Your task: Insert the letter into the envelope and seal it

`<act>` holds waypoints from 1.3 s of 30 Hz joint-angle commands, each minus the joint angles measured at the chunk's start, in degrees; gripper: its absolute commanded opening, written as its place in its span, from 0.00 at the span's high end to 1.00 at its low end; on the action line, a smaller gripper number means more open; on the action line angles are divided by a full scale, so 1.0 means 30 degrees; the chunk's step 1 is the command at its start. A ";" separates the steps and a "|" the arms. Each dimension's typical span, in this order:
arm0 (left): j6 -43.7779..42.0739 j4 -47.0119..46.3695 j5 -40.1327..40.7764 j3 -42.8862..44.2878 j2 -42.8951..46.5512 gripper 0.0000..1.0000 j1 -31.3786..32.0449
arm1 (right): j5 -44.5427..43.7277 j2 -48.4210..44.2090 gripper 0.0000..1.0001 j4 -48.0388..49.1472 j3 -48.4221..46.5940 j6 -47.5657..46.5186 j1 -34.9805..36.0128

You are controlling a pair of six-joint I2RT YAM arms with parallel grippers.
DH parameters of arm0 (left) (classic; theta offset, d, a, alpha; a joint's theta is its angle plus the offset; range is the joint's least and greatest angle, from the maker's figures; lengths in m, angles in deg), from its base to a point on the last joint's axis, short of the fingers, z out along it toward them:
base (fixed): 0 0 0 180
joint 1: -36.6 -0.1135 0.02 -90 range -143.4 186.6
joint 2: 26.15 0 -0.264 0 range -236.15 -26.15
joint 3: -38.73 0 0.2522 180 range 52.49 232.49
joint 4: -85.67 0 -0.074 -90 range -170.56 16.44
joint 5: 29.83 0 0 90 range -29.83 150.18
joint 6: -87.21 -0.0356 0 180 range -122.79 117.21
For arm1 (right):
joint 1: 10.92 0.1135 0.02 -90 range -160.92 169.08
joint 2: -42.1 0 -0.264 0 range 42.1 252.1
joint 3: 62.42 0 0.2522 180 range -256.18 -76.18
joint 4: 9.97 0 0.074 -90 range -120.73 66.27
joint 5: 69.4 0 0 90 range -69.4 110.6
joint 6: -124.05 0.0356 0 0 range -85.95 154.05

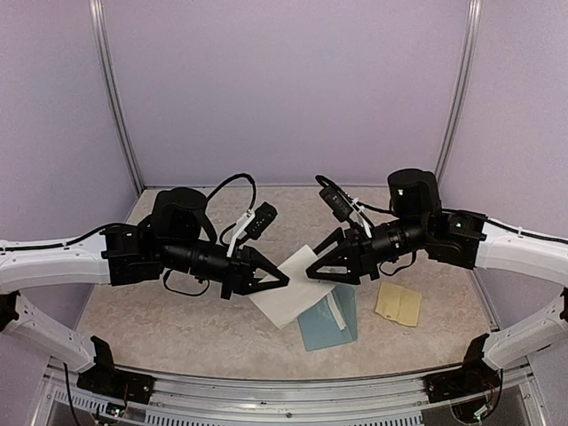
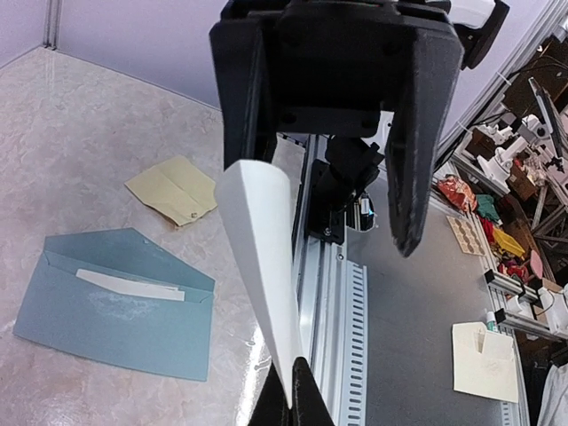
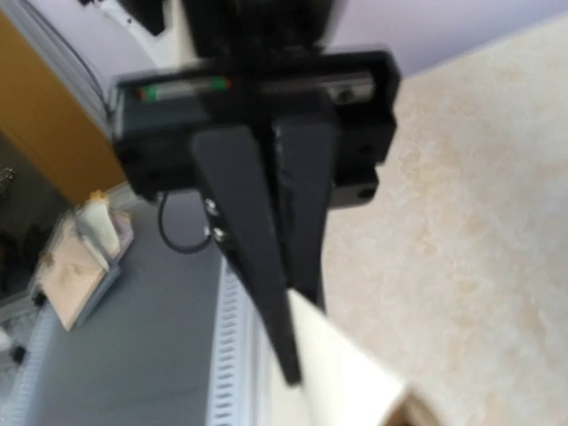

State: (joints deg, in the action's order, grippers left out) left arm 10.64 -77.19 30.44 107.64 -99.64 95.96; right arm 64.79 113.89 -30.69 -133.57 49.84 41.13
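The white letter (image 1: 297, 288) hangs in the air above the table, held between the two arms. My left gripper (image 1: 286, 281) is shut on one corner of it; in the left wrist view the fingertips (image 2: 288, 390) pinch the sheet (image 2: 257, 231), seen edge-on. My right gripper (image 1: 311, 272) is at the letter's opposite corner. In the left wrist view it (image 2: 328, 209) has its jaws wide apart, with the letter's far end by one finger. The teal envelope (image 1: 324, 328) lies flat below, flap open (image 2: 115, 302). The right wrist view shows the left gripper (image 3: 297, 337) on the blurred letter (image 3: 346, 373).
A yellow-tan sticker sheet (image 1: 398, 303) lies right of the envelope, also in the left wrist view (image 2: 173, 189). An aluminium rail (image 2: 333, 311) runs along the table's near edge. Lilac walls enclose the back and sides.
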 commanded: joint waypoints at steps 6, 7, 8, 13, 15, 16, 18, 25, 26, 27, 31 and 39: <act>0.0891 -0.1816 -0.0914 -0.0932 0.1251 1.00 -0.0353 | -0.2482 -0.2875 0.11 0.0225 0.0630 0.0617 -0.0951; 0.1028 -0.1996 -0.1036 -0.1027 0.1306 1.00 -0.0374 | -0.2357 -0.2804 0.06 0.0206 0.0674 0.0671 -0.0945; 0.1122 -0.2132 -0.1161 -0.1073 0.1377 1.00 -0.0406 | -0.1978 -0.2667 0.04 0.0203 0.0697 0.0700 -0.0930; 0.1280 -0.2400 -0.1365 -0.1104 0.1549 1.00 -0.0419 | 0.0696 -0.1515 0.00 0.0721 0.0821 0.0907 -0.0800; 0.1309 -0.2429 -0.1382 -0.1095 0.1558 1.00 -0.0419 | 0.0902 -0.1075 0.01 0.0781 0.0776 0.0845 -0.0556; 0.1329 -0.2464 -0.1398 -0.1081 0.1558 1.00 -0.0419 | 0.1080 -0.0924 0.03 0.0766 0.0747 0.0769 -0.0449; 0.1351 -0.2502 -0.1380 -0.1099 0.1572 1.00 -0.0445 | 0.1424 -0.0682 0.17 0.0830 0.0652 0.0715 -0.0271; 0.1368 -0.2185 -0.1300 -0.1147 0.1573 0.79 -0.0541 | 0.0585 -0.0673 1.00 0.0444 0.0471 0.0355 -0.0158; 0.1355 -0.2038 -0.1282 -0.1165 0.1599 0.72 -0.0599 | 0.0304 -0.0738 1.00 0.0306 0.0463 0.0232 -0.0154; 0.1353 -0.1884 -0.1258 -0.1222 0.1681 0.69 -0.0679 | 0.0122 -0.0812 1.00 0.0080 0.0418 0.0129 -0.0165; 0.1462 -0.1524 -0.1323 -0.1641 0.2186 0.68 -0.0908 | -0.0017 -0.0933 1.00 -0.0323 0.0277 -0.0088 -0.0154; 0.1565 -0.1325 -0.1812 -0.2080 0.2729 0.92 -0.1022 | -0.0185 -0.0892 1.00 -0.0605 0.0074 -0.0233 -0.0154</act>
State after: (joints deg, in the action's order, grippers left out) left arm 15.43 -81.36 26.68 102.49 -92.54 93.18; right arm 65.14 112.34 -31.26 -131.71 50.02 40.34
